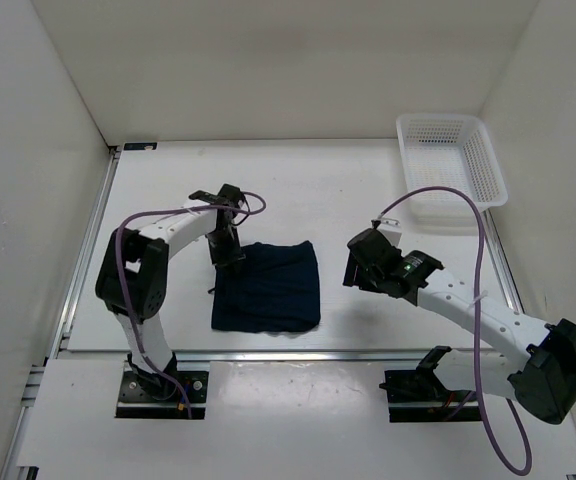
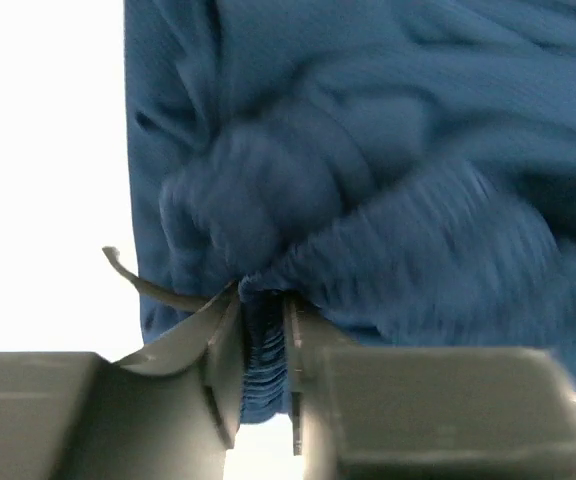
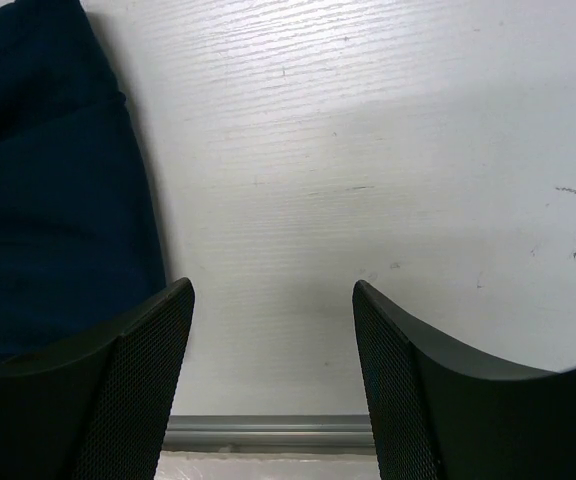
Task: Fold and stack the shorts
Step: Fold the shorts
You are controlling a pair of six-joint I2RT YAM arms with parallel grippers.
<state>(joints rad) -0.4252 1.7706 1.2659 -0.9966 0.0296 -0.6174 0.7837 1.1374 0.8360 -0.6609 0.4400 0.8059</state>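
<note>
The dark navy shorts lie folded in a rough square on the white table between the arms. My left gripper is at their far left corner, slightly open at a bunched edge of the shorts; the fabric fills most of the left wrist view. My right gripper hovers open and empty to the right of the shorts, its fingers apart over bare table. The right edge of the shorts shows at the left of the right wrist view.
A white mesh basket stands at the back right near the wall. A metal rail runs along the table's near edge. White walls enclose the table on three sides.
</note>
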